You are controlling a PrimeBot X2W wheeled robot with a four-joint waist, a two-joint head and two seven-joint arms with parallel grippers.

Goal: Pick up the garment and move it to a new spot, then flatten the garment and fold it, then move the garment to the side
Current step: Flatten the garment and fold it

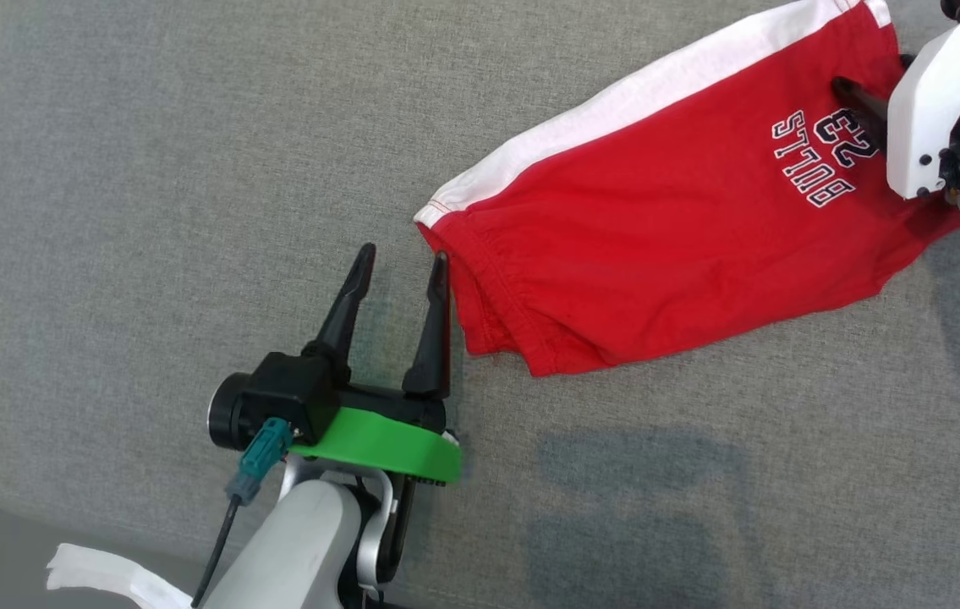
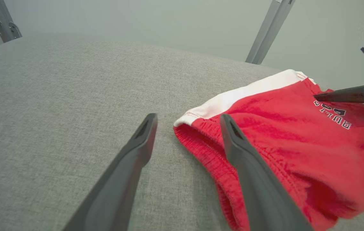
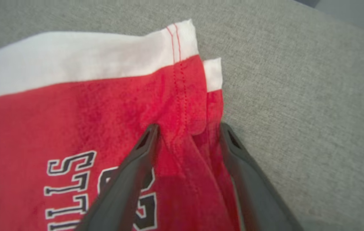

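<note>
Red Bulls shorts [image 1: 657,237] lie on gray fabric surface [image 1: 150,211], 2 o'clock in head view. We see left gripper [image 1: 404,254] jaws open, just beside waistband at 7 o'clock end. Right gripper [image 3: 188,128] jaws spread wide, hem fold between them.

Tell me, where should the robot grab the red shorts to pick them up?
Probably the gathered waistband, coming from the left gripper side, where that thick edge faces its open jaws. The right gripper could pinch the stitched leg hem beneath it. The shorts lie nearly flat, so edges are easiest.
</note>
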